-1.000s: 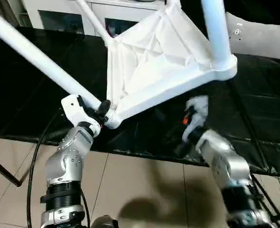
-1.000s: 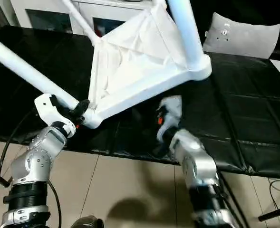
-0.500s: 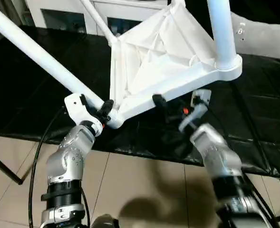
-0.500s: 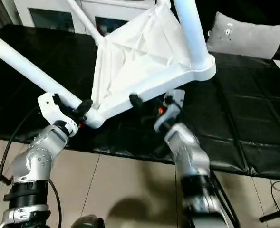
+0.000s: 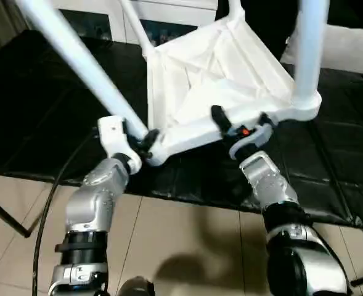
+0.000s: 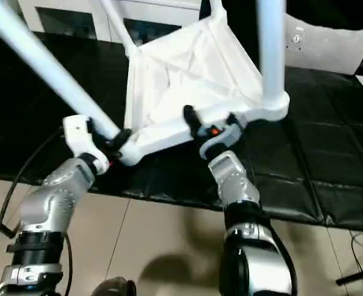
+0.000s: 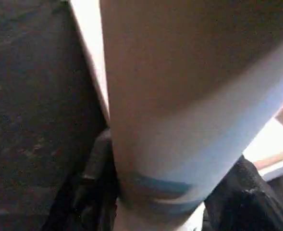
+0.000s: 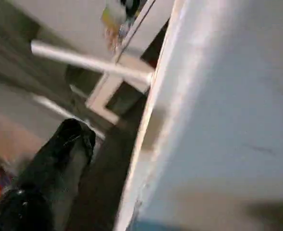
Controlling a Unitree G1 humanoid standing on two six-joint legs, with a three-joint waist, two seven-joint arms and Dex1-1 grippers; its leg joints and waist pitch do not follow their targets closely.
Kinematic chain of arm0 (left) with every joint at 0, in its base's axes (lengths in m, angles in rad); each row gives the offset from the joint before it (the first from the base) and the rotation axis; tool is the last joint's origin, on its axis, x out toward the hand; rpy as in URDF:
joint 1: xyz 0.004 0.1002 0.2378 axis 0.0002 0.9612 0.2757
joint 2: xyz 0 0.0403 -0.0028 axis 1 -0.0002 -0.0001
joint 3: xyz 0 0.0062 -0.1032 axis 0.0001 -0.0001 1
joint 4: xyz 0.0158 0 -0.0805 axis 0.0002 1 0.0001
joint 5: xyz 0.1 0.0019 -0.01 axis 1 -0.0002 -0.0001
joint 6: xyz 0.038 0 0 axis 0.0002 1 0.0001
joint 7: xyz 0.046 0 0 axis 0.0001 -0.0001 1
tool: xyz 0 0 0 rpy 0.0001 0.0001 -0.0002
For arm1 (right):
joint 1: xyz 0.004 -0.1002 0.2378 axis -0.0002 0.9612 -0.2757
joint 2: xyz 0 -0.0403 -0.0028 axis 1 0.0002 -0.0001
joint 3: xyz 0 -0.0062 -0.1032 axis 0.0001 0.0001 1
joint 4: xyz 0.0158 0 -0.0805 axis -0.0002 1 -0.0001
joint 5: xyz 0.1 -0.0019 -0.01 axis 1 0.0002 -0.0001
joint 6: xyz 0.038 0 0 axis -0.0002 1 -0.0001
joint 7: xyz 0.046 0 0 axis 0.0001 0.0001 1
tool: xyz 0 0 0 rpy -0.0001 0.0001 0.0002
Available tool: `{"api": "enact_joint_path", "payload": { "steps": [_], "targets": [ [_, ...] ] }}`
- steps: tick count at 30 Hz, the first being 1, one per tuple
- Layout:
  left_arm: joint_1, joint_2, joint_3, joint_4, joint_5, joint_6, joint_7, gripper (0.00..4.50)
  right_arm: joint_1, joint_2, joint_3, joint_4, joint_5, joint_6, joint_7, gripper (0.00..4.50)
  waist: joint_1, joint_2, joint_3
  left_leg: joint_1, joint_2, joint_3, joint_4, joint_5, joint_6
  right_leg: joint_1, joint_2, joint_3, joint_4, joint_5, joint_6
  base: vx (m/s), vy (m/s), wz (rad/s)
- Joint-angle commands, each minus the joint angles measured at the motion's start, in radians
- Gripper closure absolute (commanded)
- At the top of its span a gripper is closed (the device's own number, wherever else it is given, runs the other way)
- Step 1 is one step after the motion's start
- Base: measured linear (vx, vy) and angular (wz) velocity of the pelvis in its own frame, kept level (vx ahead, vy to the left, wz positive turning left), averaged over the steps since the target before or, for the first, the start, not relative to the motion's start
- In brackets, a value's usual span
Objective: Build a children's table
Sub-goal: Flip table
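I am gripping a table leg [image 5: 101, 89] near its corner socket with the left gripper [image 5: 141, 140], right gripper [image 5: 240, 123] spread wide, straddling the upturned tabletop's [image 5: 212, 86] near rim

You have a black quilted mat [image 5: 39, 111] spread as your work surface, its near edge ending over a beige tiled floor [image 5: 187, 246]. Behind the mat stands a white cabinet [image 5: 107, 18] with dark glass doors. A light grey cushion [image 6: 323, 46] sits at the mat's far right corner.
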Motion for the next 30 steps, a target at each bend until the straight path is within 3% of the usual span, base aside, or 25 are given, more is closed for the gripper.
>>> {"api": "enact_joint_path", "payload": {
  "steps": [1, 2, 7, 14, 17, 24, 30],
  "targets": [
    [0.018, -0.015, -0.081, -0.005, -0.018, 0.011, -0.086, 2.47, -0.077, 0.003, -0.008, -0.018, 0.052, 0.004, 0.051, 0.38, -0.003, -0.001, -0.087, 0.054, 0.077, -0.029, -0.05, -0.004, 0.066, 0.034, -0.097, 0.027, -0.044, 0.308, -0.228, 0.0, 0.0, 0.0],
    [0.019, -0.012, -0.089, -0.007, -0.016, 0.007, -0.095, 2.47, -0.081, 0.001, -0.012, -0.011, 0.054, 0.007, 0.054, 0.61, -0.003, 0.001, -0.089, 0.053, 0.076, -0.03, -0.049, 0.007, 0.07, 0.034, -0.097, 0.025, -0.042, 0.316, -0.231, 0.0, 0.0, 0.0],
    [0.022, -0.004, -0.121, -0.011, -0.003, -0.013, -0.137, 2.47, -0.094, -0.006, -0.032, 0.012, 0.065, 0.023, 0.077, 0.82, -0.002, -0.001, -0.091, 0.051, 0.075, -0.027, -0.044, 0.029, 0.085, 0.033, -0.096, 0.024, -0.038, 0.345, -0.237, 0.0, 0.0, 0.0],
    [0.024, 0.015, -0.153, -0.011, 0.026, -0.035, -0.161, 2.47, -0.106, -0.024, -0.026, 0.054, 0.035, 0.007, 0.098, 1.51, -0.002, 0.0, -0.09, 0.052, 0.077, -0.026, -0.045, 0.011, 0.075, 0.032, -0.098, 0.023, -0.04, 0.307, -0.247, 0.0, 0.0, 0.0],
    [0.025, 0.013, -0.152, -0.008, 0.03, -0.043, -0.164, 2.47, -0.11, -0.025, -0.036, 0.064, 0.035, 0.004, 0.099, 1.61, -0.002, 0.0, -0.091, 0.052, 0.077, -0.026, -0.044, 0.014, 0.078, 0.032, -0.097, 0.023, -0.039, 0.311, -0.25, 0.0, 0.0, 0.0],
    [0.026, 0.005, -0.13, -0.004, 0.024, -0.058, -0.156, 2.47, -0.117, -0.031, -0.041, 0.078, 0.028, -0.019, 0.093, 2.3, -0.002, -0.002, -0.092, 0.05, 0.076, -0.025, -0.041, 0.024, 0.088, 0.032, -0.098, 0.022, -0.037, 0.313, -0.256, 0.0, 0.0, 0.0],
    [0.022, -0.002, -0.108, 0.001, 0.024, -0.107, -0.145, 2.47, -0.117, -0.041, -0.055, 0.081, 0.029, -0.047, 0.078, 2.48, -0.001, -0.003, -0.092, 0.049, 0.076, -0.024, -0.039, 0.03, 0.097, 0.032, -0.098, 0.022, -0.036, 0.322, -0.257, 0.0, 0.0, 0.0]
  ]
}}
